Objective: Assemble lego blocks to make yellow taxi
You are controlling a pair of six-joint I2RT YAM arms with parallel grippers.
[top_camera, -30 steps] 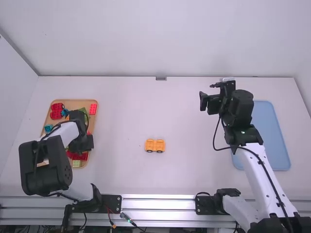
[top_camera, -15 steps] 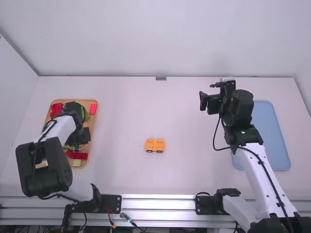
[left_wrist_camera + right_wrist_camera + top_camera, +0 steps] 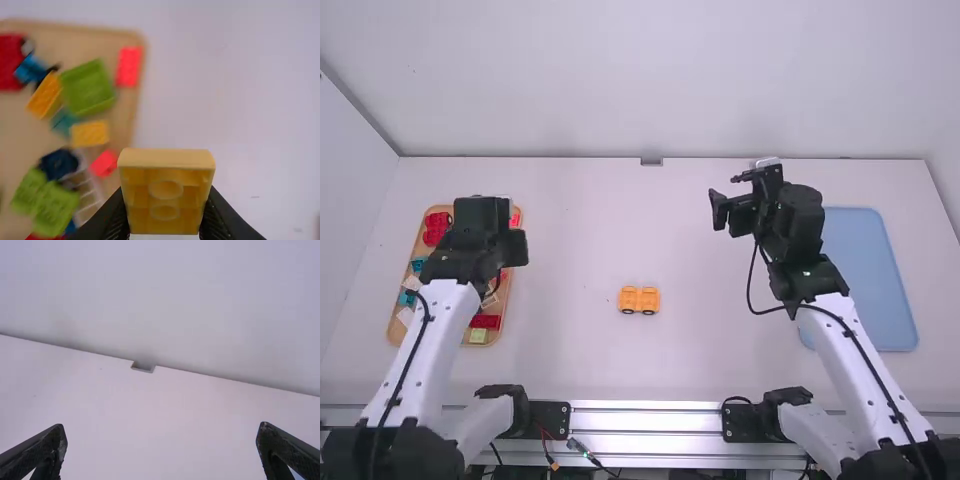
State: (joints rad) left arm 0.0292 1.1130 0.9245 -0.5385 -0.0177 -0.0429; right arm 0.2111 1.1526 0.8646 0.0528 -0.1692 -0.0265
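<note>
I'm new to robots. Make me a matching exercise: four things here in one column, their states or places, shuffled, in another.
Things
1. Left hand
2. Right hand
3. Orange piece with wheels
4. Blue tray

States or places
A. Near the middle of the table
B. Gripping a yellow block
C. On the table's right side
D. Open and empty

Pairs: 1-B, 2-D, 3-A, 4-C

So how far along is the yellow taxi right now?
Started, not finished. The yellow wheeled piece already stands mid-table, probably as the taxi's base. In hand: a yellow block, gripped by the left gripper, beside the wooden tray. Left to do: that block isn't on the base yet; I'd guess it goes there next. Whether more blocks are needed, I can't tell.
</note>
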